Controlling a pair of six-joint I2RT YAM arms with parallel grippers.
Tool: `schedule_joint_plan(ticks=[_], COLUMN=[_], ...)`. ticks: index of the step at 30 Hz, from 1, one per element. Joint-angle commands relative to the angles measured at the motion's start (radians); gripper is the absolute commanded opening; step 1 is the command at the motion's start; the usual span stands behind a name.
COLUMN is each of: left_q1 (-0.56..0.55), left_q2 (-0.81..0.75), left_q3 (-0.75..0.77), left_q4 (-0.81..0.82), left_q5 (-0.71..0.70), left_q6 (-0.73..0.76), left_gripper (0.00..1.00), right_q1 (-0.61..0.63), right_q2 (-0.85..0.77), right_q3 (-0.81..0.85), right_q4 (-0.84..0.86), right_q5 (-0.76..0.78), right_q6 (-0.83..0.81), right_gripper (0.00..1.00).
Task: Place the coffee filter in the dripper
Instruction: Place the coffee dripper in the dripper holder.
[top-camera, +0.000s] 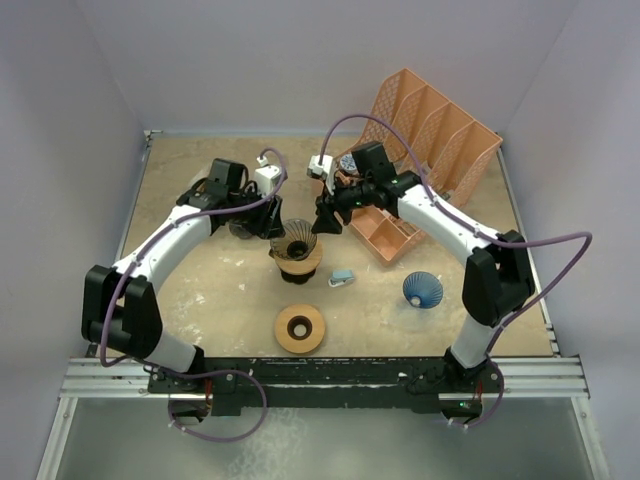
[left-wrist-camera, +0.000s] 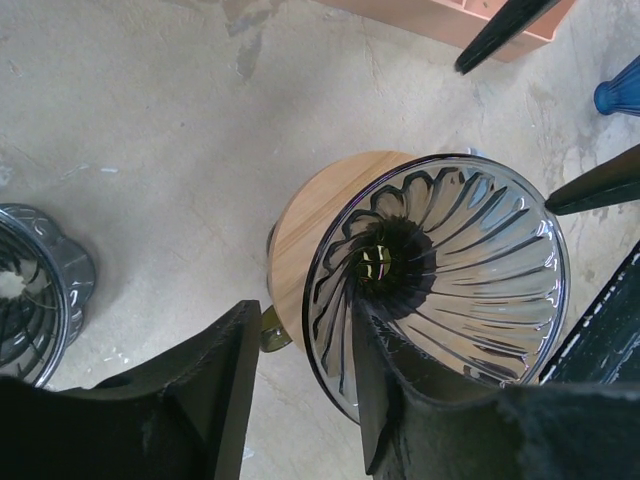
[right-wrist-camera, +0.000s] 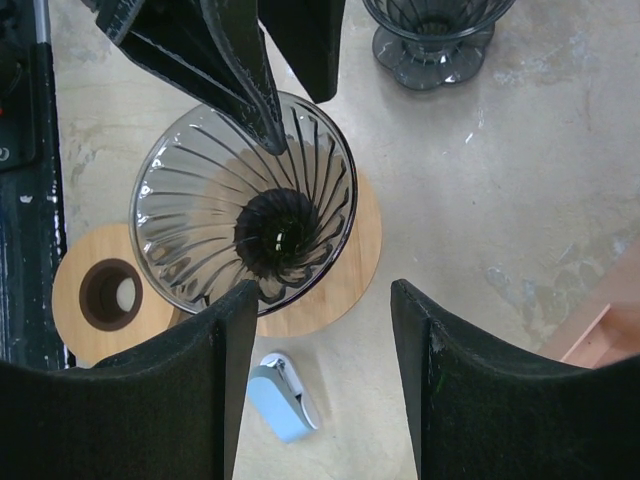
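Left end effector (left-wrist-camera: 300, 320): straddling rim | dripper (left-wrist-camera: 470, 270): smoky ribbed glass cone | wooden base (left-wrist-camera: 305, 225): beneath

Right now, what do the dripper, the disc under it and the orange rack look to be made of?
The dripper looks like clear, smoke-tinted glass or hard plastic: it is glossy and ribbed, and the surface below shows through its wall. The disc looks like pale wood with a matt finish and faint grain lines. The rack is probably moulded plastic, an even peach-orange with slotted walls.
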Motion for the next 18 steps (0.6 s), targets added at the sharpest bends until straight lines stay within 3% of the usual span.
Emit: schedule_joint_plan(ticks=[1,6,18], left_q1=[0.007,0.005,-0.005], left_q2=[0.01,0.02,0.018], left_q3=[0.014,0.012,-0.006], left_q4=[0.019,0.019,0.018], left_q5=[0.056,0.064,0.054], left_q6=[-0.033,-0.038,-0.04], left_gripper=[0.39,0.34,0.23], right_q1=[0.013,0.022,0.026], right_q2=[0.015,0.027,0.04], right_q3=[-0.013,-0.014,-0.062], right_q4=[0.026,0.028,0.045], right_q5=[-0.037,-0.041,-0.023], right_q6=[0.016,0.017,0.001], right_gripper=[0.59,0.58,0.44])
